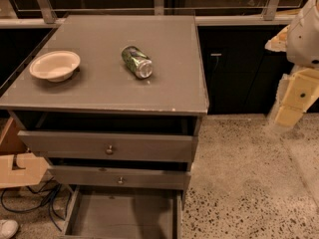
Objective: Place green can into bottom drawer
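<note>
My gripper (293, 102) hangs at the far right edge of the view, off to the side of the grey cabinet (114, 91) and well apart from everything on it, over the speckled floor (249, 173); only its pale, blocky parts show below the white shell of my arm (306, 31), and I cannot tell whether my jaws stand open or closed; the can is not in them. The green can (137, 61) lies on its side on the cabinet top, roughly in the middle and toward the back, one shiny silver end turned toward the front right; it touches nothing but the top. A cream bowl (55, 65) sits upright near the left edge of the same top, well apart from the can. Below the top, the two upper drawers each carry a small round knob: the top drawer (149, 147) and the middle drawer (154, 178), each with a dark gap above its front. The bottom drawer (124, 213) is pulled out toward the camera, its grey floor and side walls in view, with nothing lying in the part I can see. Dark cables (35, 199) trail on the floor to the left of the cabinet; a pale wooden piece (20, 169) stands just above them.
</note>
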Robot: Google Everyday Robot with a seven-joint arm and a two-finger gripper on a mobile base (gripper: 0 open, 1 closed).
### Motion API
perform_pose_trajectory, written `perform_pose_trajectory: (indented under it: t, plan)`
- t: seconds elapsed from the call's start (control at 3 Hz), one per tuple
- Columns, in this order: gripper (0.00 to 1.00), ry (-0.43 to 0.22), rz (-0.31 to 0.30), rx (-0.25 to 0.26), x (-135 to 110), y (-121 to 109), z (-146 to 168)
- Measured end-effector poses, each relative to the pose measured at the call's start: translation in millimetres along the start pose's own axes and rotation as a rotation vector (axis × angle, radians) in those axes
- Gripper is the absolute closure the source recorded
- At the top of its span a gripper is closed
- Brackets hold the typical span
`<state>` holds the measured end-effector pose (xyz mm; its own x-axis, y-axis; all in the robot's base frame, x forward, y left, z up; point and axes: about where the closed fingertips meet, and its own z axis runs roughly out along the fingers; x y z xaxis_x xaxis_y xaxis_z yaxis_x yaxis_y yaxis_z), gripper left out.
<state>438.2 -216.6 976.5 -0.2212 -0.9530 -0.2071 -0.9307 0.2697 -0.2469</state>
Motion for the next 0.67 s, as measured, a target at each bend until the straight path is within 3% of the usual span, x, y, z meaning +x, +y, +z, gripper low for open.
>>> perform_pose_trajectory:
  t: [0.33, 0.67]
  plan:
    - [0.00, 0.000, 0.000, 0.000, 0, 0, 0]
    - [0.00, -0.003, -0.022, 0.037, -12, -4, -2]
